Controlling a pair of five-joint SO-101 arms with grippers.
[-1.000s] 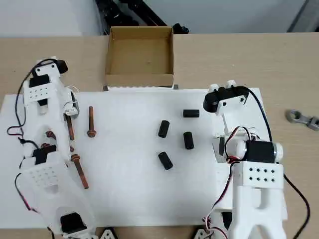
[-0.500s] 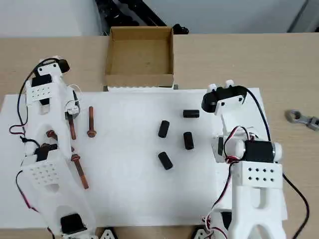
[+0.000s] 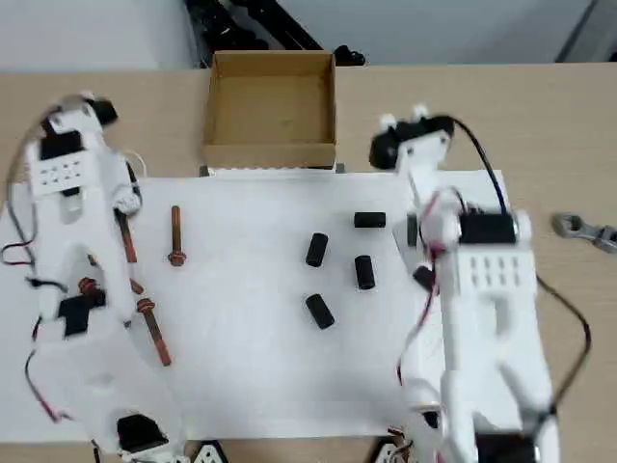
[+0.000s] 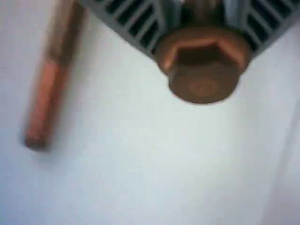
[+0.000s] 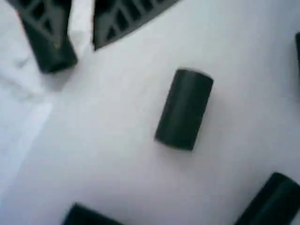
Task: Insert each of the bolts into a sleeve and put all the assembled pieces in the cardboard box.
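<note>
My left gripper (image 3: 122, 220) is at the white mat's left edge, shut on a copper bolt (image 3: 125, 239). In the left wrist view the bolt's hex head (image 4: 201, 65) sticks out from between the gripper (image 4: 201, 16) fingers, above the mat. A second bolt (image 3: 176, 234) lies just beside it. My right gripper (image 3: 413, 231) hangs near the mat's right side, open with nothing between its fingers (image 5: 126, 18). One black sleeve (image 5: 184, 108) lies in front of it and another sleeve (image 5: 51, 54) lies at a fingertip. The cardboard box (image 3: 270, 152) stands past the mat.
Three more sleeves (image 3: 316, 249) (image 3: 364, 271) (image 3: 320, 311) lie mid-mat. A further bolt (image 3: 154, 331) and a bolt head (image 3: 87, 286) lie beside the left arm. A metal tool (image 3: 578, 228) rests on the bare table at the right.
Both arms have risen and swung toward the far side. The left gripper carried its bolt up off the mat. The right gripper moved from the mat's right edge toward the sleeves.
</note>
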